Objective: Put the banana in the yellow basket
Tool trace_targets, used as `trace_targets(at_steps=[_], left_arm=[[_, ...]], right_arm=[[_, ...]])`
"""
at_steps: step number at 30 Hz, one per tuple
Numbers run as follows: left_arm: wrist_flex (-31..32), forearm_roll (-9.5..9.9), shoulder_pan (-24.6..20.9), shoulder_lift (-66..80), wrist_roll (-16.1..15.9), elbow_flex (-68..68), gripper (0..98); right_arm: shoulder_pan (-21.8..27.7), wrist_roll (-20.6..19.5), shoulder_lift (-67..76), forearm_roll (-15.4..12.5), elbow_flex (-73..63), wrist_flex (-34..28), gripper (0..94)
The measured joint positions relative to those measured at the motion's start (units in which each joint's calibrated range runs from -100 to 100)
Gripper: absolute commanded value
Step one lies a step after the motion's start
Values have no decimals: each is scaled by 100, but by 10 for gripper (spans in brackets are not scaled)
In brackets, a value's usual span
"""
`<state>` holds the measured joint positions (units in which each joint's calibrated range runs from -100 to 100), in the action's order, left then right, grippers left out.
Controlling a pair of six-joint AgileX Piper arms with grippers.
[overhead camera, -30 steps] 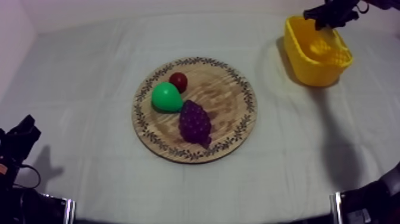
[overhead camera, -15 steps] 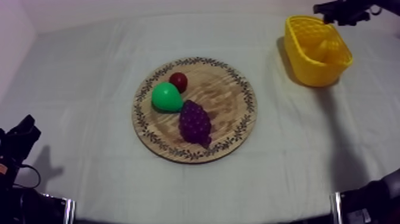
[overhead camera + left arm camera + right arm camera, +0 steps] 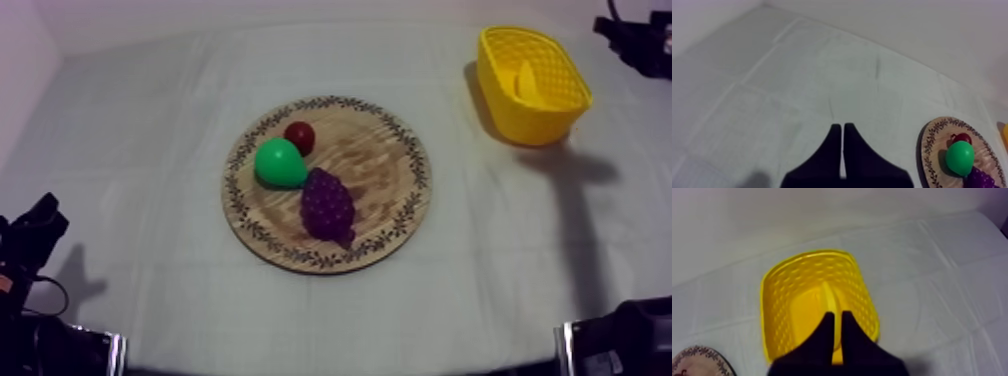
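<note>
Clothed table (image 3: 150, 120) bears the wooden board (image 3: 380, 165); the yellow basket (image 3: 535, 125) stands well apart.

Place: lab-like robot test setup
Signs: cloth-draped tabletop (image 3: 140, 130), bare pale wall (image 3: 922, 20), toy fruit (image 3: 279, 164) on board (image 3: 385, 165), arm (image 3: 30, 245) at edge

Right black two-finger gripper (image 3: 837, 317) has pulled back off the yellow plastic basket (image 3: 535, 122) to the far right; yellow toy banana (image 3: 524, 78) inside now uncovered.
</note>
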<state>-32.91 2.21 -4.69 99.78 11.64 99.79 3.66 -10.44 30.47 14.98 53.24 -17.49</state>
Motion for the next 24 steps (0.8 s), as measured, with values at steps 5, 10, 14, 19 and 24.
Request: trace_targets(at_steps=[5, 10, 14, 19, 24], left_arm=[[0, 0, 0, 0, 0, 0, 1], [0, 0, 0, 0, 0, 0, 1], [0, 0, 0, 0, 0, 0, 1], [0, 0, 0, 0, 0, 0, 1], [0, 0, 0, 0, 0, 0, 1]], right_arm=[[-81, 434, 1598, -633, 1392, 162, 9], [-249, 1186, 3104, -1403, 2642, -99, 8], [-381, 1615, 4087, -1498, 3529, -138, 6], [-480, 1874, 5188, -1498, 4427, -543, 4], [-541, 1733, 5952, -1615, 4663, -1239, 4]])
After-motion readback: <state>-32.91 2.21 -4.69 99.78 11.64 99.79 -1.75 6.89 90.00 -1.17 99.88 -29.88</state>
